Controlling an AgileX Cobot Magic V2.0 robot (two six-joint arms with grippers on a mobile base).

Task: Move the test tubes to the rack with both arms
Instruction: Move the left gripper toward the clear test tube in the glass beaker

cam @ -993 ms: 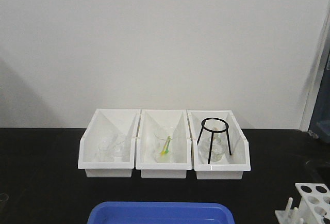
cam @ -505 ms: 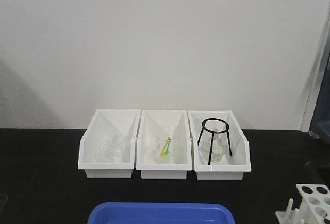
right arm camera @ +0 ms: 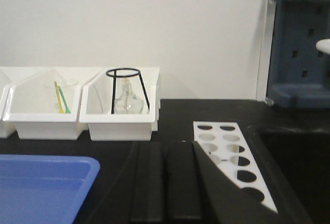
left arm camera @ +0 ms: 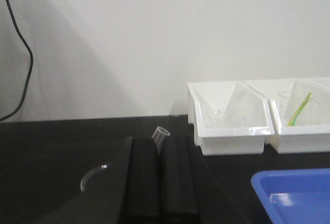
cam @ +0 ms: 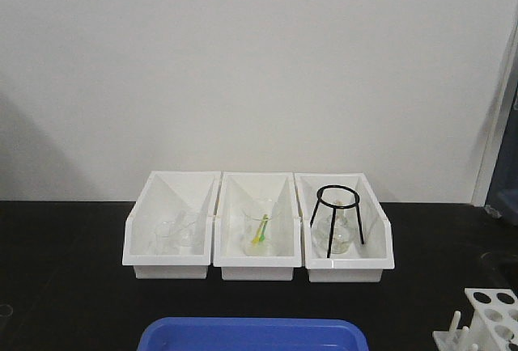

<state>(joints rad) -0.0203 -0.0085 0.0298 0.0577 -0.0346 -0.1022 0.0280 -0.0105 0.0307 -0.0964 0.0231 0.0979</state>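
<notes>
In the left wrist view my left gripper [left arm camera: 161, 147] is shut on a clear test tube [left arm camera: 161, 133]. The tube's open mouth sticks out past the black fingertips, tilted right, above the black table. In the right wrist view my right gripper [right arm camera: 165, 149] is shut and empty, low over the table. The white rack [right arm camera: 227, 149] with round holes lies just right of it, partly hidden by the gripper body. The rack also shows at the lower right corner of the front view [cam: 490, 319], with short pegs on its left side. Neither arm shows in the front view.
Three white open bins [cam: 259, 264] stand in a row at the back, holding glassware; the right one holds a black wire tripod [cam: 336, 220]. A blue tray [cam: 251, 333] lies at the front centre. A dark blue unit [right arm camera: 301, 53] stands at the far right.
</notes>
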